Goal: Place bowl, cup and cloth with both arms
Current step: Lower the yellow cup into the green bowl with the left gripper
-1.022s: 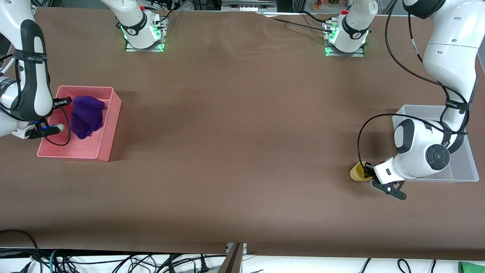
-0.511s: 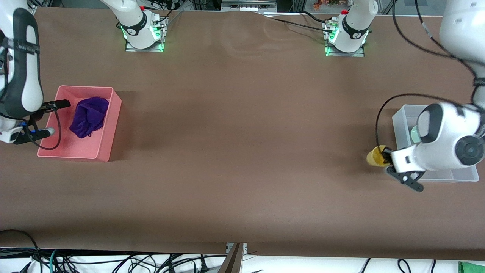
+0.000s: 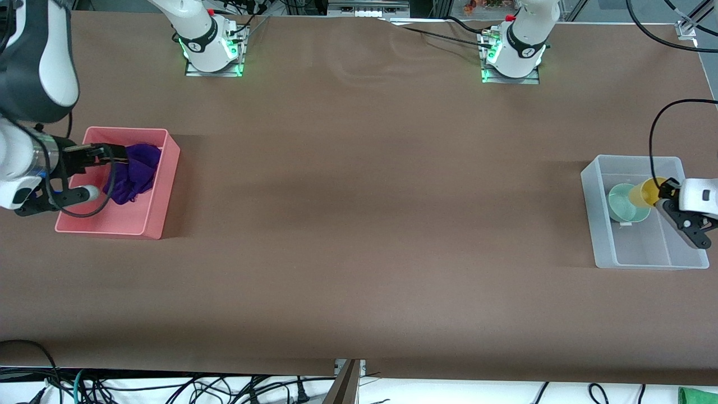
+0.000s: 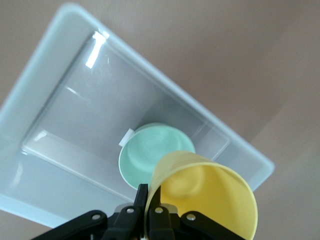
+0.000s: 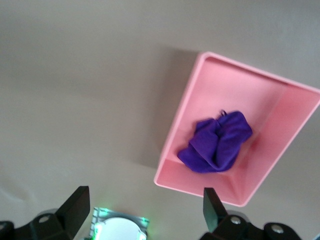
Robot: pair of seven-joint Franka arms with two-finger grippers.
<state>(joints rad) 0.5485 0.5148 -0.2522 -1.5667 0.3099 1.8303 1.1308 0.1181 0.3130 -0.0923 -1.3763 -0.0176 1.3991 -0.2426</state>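
The wide brown tabletop (image 3: 359, 224) carries two containers, one at each arm's end. The white jointed right arm (image 3: 33, 84) hangs above the pink rectangular plastic bin (image 3: 160, 191) at its end of the tabletop, and the right hand (image 3: 92, 171) is over that bin with its two black fingers spread wide apart and nothing between them. The clear rectangular plastic bin (image 3: 650, 261) stands at the left arm's end, and the left hand (image 3: 664, 193) is up in the air over it.

Directly below the open right hand, the soft deep-purple fuzzy cloth (image 3: 134, 171) lies crumpled inside the pink bin (image 5: 175, 150); in the right wrist view the cloth (image 5: 217, 142) sits bunched on the bin's floor, apart from the fingertips (image 5: 210, 205).

The small round pale sage-green glossy bowl (image 3: 622, 203) sits upright on the floor of the clear bin (image 4: 30, 100), just under and beside the left hand (image 4: 150, 207).

The small plain yellow tapered cup (image 3: 648, 192) is clamped by its rim between the left hand's closed fingers. It is tilted on its side above the bowl (image 4: 150, 150), and in the left wrist view the cup (image 4: 210, 200) overlaps the bowl's edge, its open mouth toward the camera.
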